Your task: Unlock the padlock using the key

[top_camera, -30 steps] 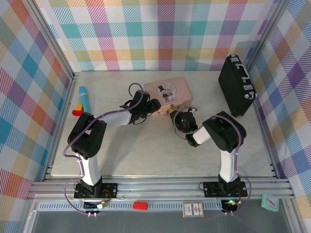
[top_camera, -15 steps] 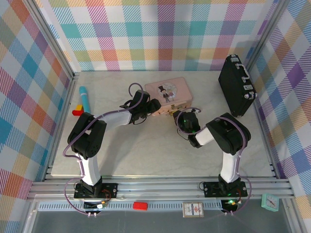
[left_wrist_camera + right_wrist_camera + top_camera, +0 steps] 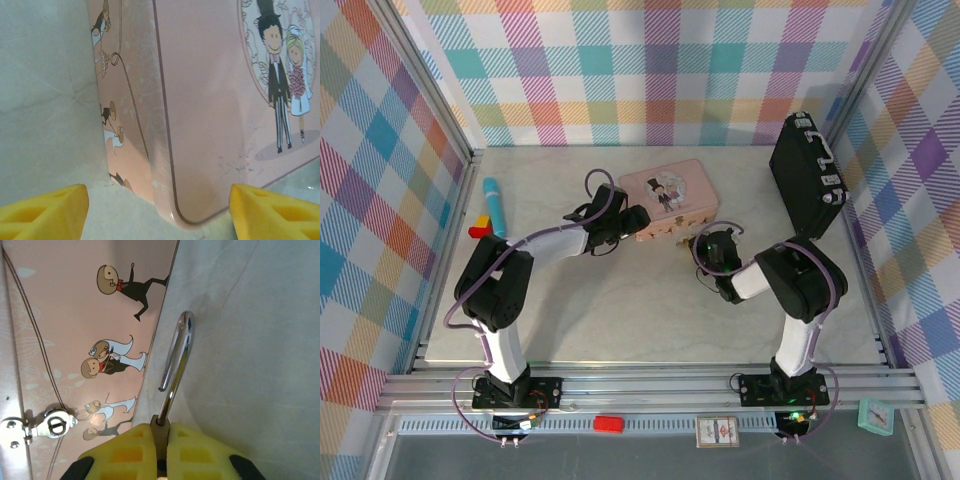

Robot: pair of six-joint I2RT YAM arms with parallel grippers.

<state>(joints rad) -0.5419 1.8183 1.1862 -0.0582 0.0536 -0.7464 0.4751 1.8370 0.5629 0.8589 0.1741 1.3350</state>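
beside the pink tin [image 3: 75, 305], right pincer [image 3: 161, 442] clamped on padlock [image 3: 167, 402], shackle [image 3: 179, 359] pointing straight outward, left pincer [image 3: 157, 202] wide

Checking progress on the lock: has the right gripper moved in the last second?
Yes. Seen from above, the right gripper has slid rightward along the pink tin's front edge, toward the black case.

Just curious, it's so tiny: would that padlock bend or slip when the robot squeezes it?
Probably stiff: the padlock has a shiny metal shackle standing straight out of the right gripper. Possibly slippery, since the polished metal is pinched only by its small body. Likely light, being dwarfed by the tin.
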